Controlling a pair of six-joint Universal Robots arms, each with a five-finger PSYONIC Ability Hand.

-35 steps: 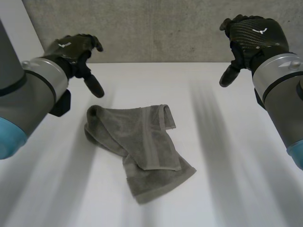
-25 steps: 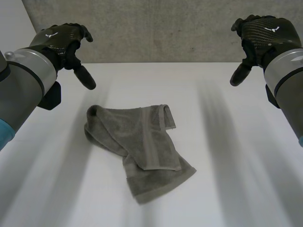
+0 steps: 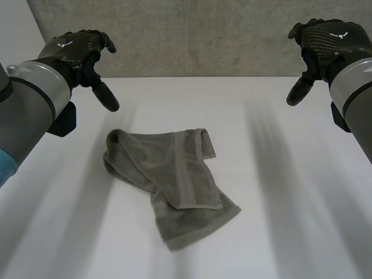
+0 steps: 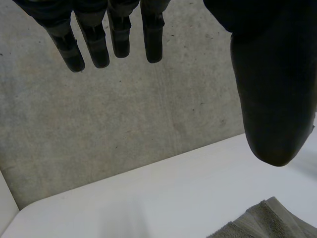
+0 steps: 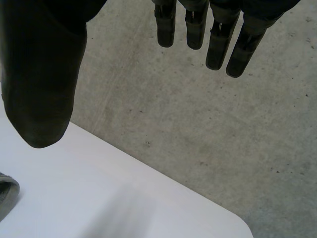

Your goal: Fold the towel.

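A grey towel (image 3: 174, 183) lies crumpled and partly folded over itself in the middle of the white table (image 3: 273, 192). My left hand (image 3: 78, 53) hovers high above the table's far left, well clear of the towel, fingers straight and empty. My right hand (image 3: 325, 45) hovers at the far right, equally raised, open and holding nothing. In the left wrist view the fingers (image 4: 94, 39) and thumb (image 4: 270, 94) are spread, with a towel edge (image 4: 267, 223) below the thumb. In the right wrist view the fingers (image 5: 218, 39) and thumb (image 5: 42, 84) are spread too, and a bit of towel (image 5: 6, 194) shows.
A grey concrete wall (image 3: 197, 35) rises right behind the table's far edge. The table's far edge (image 4: 124, 173) and its far right corner (image 5: 237, 223) show in the wrist views.
Both arms have shifted slightly outward, the left hand toward the left and the right hand toward the right. The towel has not moved.
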